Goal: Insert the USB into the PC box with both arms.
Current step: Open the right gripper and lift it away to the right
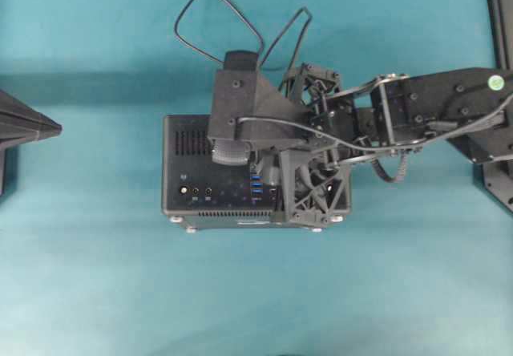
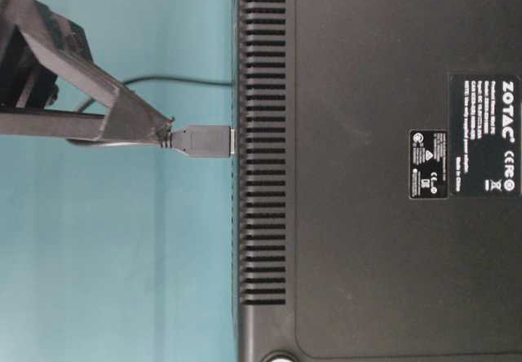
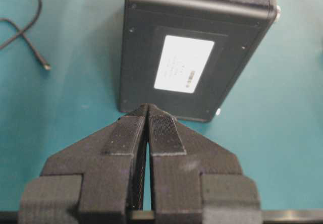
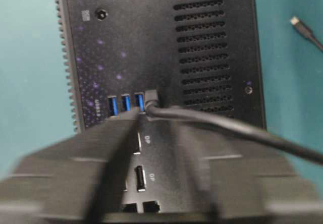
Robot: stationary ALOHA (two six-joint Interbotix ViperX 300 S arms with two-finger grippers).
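PC box (image 1: 210,171): black, boxy, matte case; ribbed vent slots, blue ports, silver feet; on teal table (image 1: 96,276).
USB (image 2: 202,141): dark-grey rectangular plug, tip seated in the box's port face; thin black cable (image 1: 210,21) loops off at 12 o'clock.
Right gripper (image 4: 151,148): ridged lattice wedges above the ports, jaws parted, nothing clamped; blurred.
Left gripper (image 3: 147,114): ribbed pads pressed together, empty, at 9 o'clock of the box.
Hidden: fourth port, behind plug.

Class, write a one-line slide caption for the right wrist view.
USB plugged into the PC box beside three free blue ports, right hand blurred below.
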